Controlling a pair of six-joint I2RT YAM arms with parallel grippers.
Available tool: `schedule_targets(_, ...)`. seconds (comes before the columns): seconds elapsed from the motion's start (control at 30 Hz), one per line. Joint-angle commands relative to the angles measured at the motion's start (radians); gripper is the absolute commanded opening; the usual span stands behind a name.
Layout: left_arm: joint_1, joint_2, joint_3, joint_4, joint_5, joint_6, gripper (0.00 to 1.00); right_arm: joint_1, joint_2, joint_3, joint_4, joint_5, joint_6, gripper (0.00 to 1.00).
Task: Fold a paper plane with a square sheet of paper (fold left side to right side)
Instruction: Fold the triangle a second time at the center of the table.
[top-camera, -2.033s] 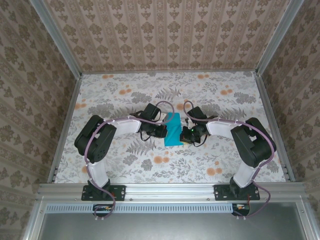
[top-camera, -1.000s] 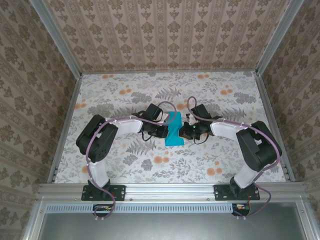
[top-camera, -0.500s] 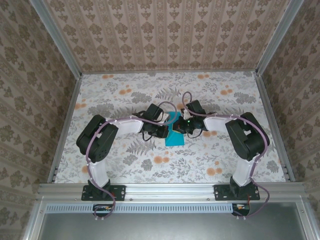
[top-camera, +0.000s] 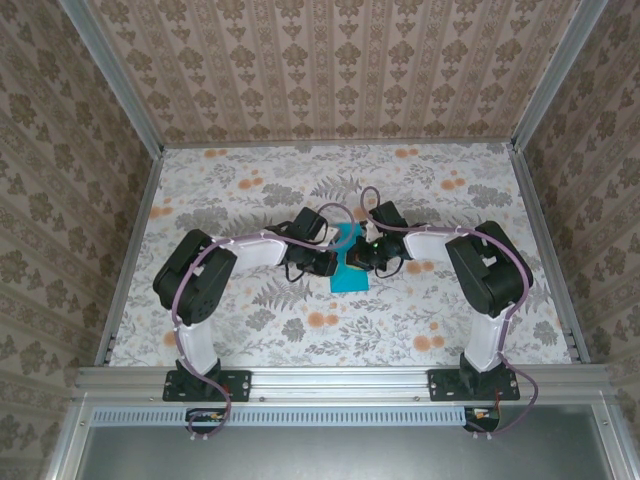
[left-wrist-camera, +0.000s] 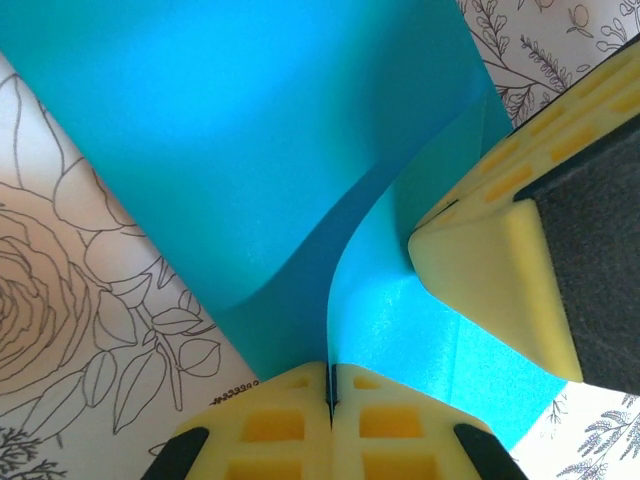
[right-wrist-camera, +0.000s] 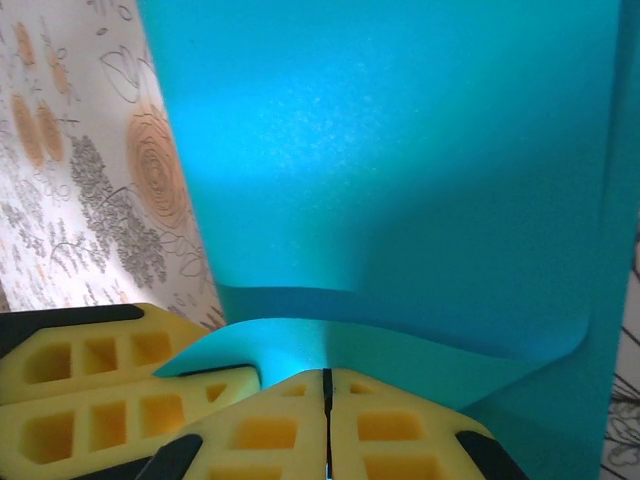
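The square sheet of paper (top-camera: 350, 270) is turquoise and lies at the table's middle, partly folded, with one flap curling up off the lower layer (left-wrist-camera: 250, 130). My left gripper (top-camera: 328, 262) is shut, and the flap's edge runs straight into the seam between its yellow fingertips (left-wrist-camera: 330, 385). My right gripper (top-camera: 364, 254) is also shut; its fingertips (right-wrist-camera: 326, 385) rest against the raised flap (right-wrist-camera: 420, 350). Its yellow finger (left-wrist-camera: 490, 280) lies on the flap in the left wrist view. The left gripper's fingers (right-wrist-camera: 100, 390) sit close beside the right one's.
The floral tablecloth (top-camera: 430, 190) spreads around the paper. Patterned walls and metal rails (top-camera: 135, 240) fence the table on three sides. Both forearms angle inward and nearly meet over the paper.
The right gripper has moved left, from the paper's right edge onto the sheet, and its elbow has swung in. The left gripper has stayed put, holding the flap.
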Motion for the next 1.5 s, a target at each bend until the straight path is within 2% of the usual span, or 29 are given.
schedule_targets(0.0,-0.007,0.023,0.020,-0.062,-0.015,0.028,0.05,0.005,0.022,0.009,-0.081,0.046,-0.038,0.07)
schedule_targets(0.2,-0.007,-0.002,0.041,-0.092,-0.030,0.035,0.10,0.003,0.032,-0.003,-0.112,0.072,-0.048,0.07)
schedule_targets(0.47,0.013,-0.141,0.030,-0.136,-0.017,0.018,0.21,0.003,0.036,-0.008,-0.109,0.076,-0.046,0.07)
schedule_targets(0.57,0.015,-0.179,0.007,-0.128,0.033,-0.001,0.21,0.003,0.038,-0.007,-0.107,0.076,-0.048,0.07)
schedule_targets(0.73,0.010,-0.170,-0.040,-0.028,0.232,-0.074,0.21,0.003,0.039,-0.002,-0.111,0.074,-0.049,0.07)
schedule_targets(0.97,-0.020,-0.080,-0.047,0.041,0.325,-0.106,0.21,0.003,0.041,0.002,-0.115,0.072,-0.052,0.07)
schedule_targets(1.13,-0.030,-0.029,-0.033,0.029,0.307,-0.091,0.21,0.004,0.037,0.001,-0.121,0.073,-0.055,0.08)
schedule_targets(1.2,-0.030,-0.017,-0.035,0.017,0.254,-0.084,0.20,0.003,0.038,0.001,-0.121,0.073,-0.057,0.08)
schedule_targets(1.47,-0.026,-0.014,-0.059,0.013,0.214,-0.085,0.18,0.003,0.039,0.007,-0.135,0.078,-0.065,0.08)
